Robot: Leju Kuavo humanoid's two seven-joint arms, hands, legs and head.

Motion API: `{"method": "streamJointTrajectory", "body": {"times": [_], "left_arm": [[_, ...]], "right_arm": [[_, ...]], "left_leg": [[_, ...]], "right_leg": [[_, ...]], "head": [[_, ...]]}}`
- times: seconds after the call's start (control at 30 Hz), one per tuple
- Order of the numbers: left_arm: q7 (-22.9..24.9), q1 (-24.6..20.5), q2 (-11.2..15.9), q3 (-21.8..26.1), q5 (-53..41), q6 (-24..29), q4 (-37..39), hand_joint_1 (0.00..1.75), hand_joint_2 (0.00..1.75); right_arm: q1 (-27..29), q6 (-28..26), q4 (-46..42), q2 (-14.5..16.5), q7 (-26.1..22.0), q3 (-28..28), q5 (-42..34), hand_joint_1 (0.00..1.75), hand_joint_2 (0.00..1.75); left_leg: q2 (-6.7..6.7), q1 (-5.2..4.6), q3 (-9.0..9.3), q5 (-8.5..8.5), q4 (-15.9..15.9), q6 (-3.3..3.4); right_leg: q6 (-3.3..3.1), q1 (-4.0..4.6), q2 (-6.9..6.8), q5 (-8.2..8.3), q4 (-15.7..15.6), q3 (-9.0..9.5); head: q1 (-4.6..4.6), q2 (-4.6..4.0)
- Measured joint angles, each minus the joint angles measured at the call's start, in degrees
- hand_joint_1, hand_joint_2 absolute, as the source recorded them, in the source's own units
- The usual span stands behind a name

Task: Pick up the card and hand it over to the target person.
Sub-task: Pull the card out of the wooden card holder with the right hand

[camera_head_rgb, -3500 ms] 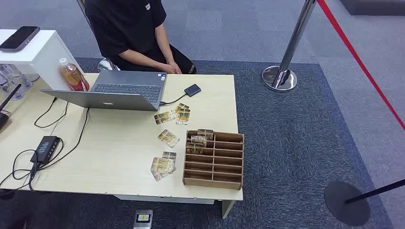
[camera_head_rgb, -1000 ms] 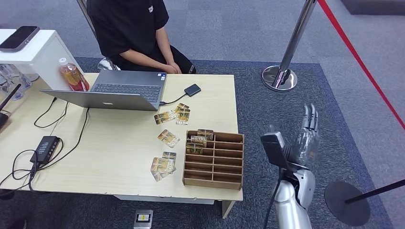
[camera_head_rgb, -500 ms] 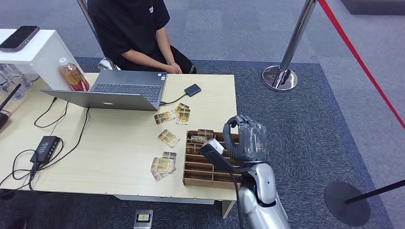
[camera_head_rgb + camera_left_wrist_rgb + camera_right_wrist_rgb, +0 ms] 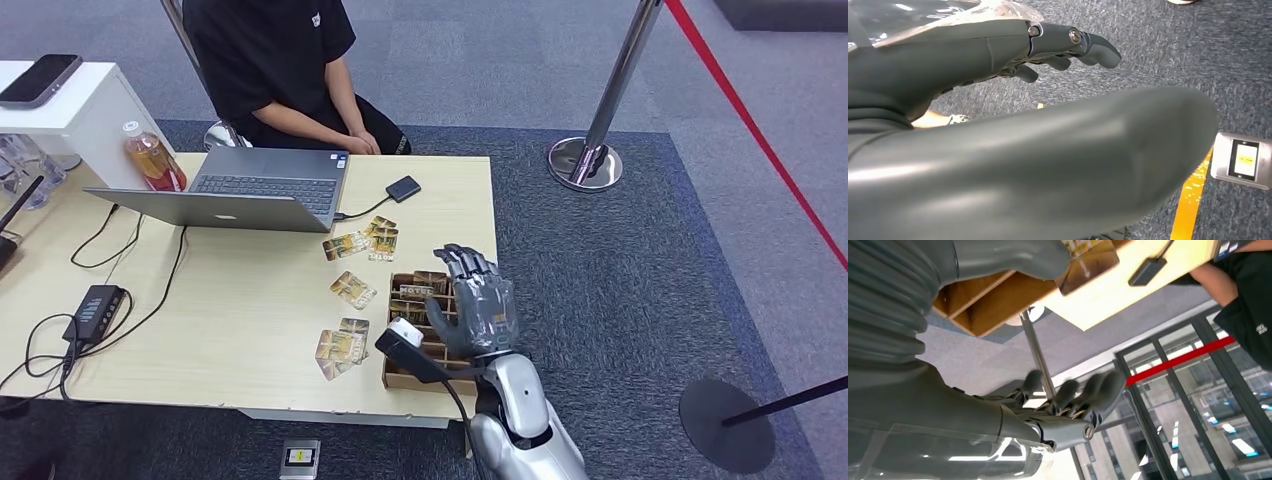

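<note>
Fingers (image 4: 470, 265) of the right hand (image 4: 478, 300) are spread apart and hold nothing, hovering over the far end of the wooden rack (image 4: 447, 335) at the worktop (image 4: 240, 330) edge. Cards (image 4: 418, 289) stand in the rack's far-left slots, just beside the thumb side of the hand; I cannot tell whether any fingertip touches them. More cards lie loose on the worktop: a pile of three near the rack's near corner, one (image 4: 353, 289) further out, and a cluster (image 4: 364, 241) by the laptop (image 4: 240, 190). The left hand (image 4: 998, 100) hangs low over carpet, its fingers loosely extended and holding nothing.

By my reading the task is at its start: the reach is nearly made, but no card is gripped, and lifting and passing it to the seated person (image 4: 280, 70) remain.

The cards carry gold printing that looks like "HOTEL", though it is too small to be sure
</note>
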Motion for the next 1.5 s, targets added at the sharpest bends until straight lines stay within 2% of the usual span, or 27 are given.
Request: {"method": "streamJointTrajectory", "body": {"times": [0.2,0.43,0.7,0.83,1.1,1.5], "left_arm": [[0.45,-0.03,0.09,-0.23,-0.28,0.26,0.22,0.00,0.00],[0.76,-0.41,-1.25,0.06,0.00,2.28,0.05,0.00,0.00],[1.09,-0.49,-0.89,0.24,0.22,2.03,0.41,0.00,0.00],[2.59,-0.90,0.44,0.44,0.52,-0.34,0.68,0.00,0.00],[3.46,-0.90,0.49,0.49,0.55,-0.79,0.56,0.00,0.00],[3.48,-0.88,0.43,0.44,0.54,-0.70,0.55,0.00,0.00]], "right_arm": [[0.05,-0.23,1.12,0.49,0.22,0.35,0.22,0.58,1.75],[0.12,-0.76,1.28,-0.12,0.13,0.28,0.29,0.60,1.75],[-0.23,-0.45,1.64,0.04,-0.07,0.94,0.25,0.62,1.75],[-1.51,0.16,2.97,0.80,-0.21,1.57,-0.09,0.71,1.75],[-2.17,0.32,3.73,0.82,-0.86,2.38,-0.76,0.92,1.75],[-2.70,0.43,4.73,0.69,-1.31,3.27,-1.50,0.81,1.75]], "left_leg": [[0.01,0.00,-0.01,0.01,-0.01,0.00],[0.03,0.01,-0.03,0.04,-0.02,0.01],[0.00,0.00,-0.02,0.03,-0.01,0.01],[-0.04,0.00,0.00,0.00,0.01,0.00],[-0.03,0.00,-0.02,0.02,0.00,0.00],[-0.03,0.01,-0.03,0.00,0.02,0.00]], "right_leg": [[0.00,0.00,0.02,0.02,-0.01,-0.01],[-0.01,0.01,0.05,0.05,-0.02,-0.03],[0.00,0.00,0.01,0.03,-0.02,-0.02],[0.00,0.00,-0.05,-0.02,0.01,0.01],[0.00,0.00,-0.03,0.01,-0.01,-0.01],[0.00,0.01,-0.03,0.00,0.01,-0.01]], "head": [[0.00,0.00],[0.00,0.00],[0.00,0.00],[0.00,0.00],[0.00,0.00],[0.00,0.00]]}}
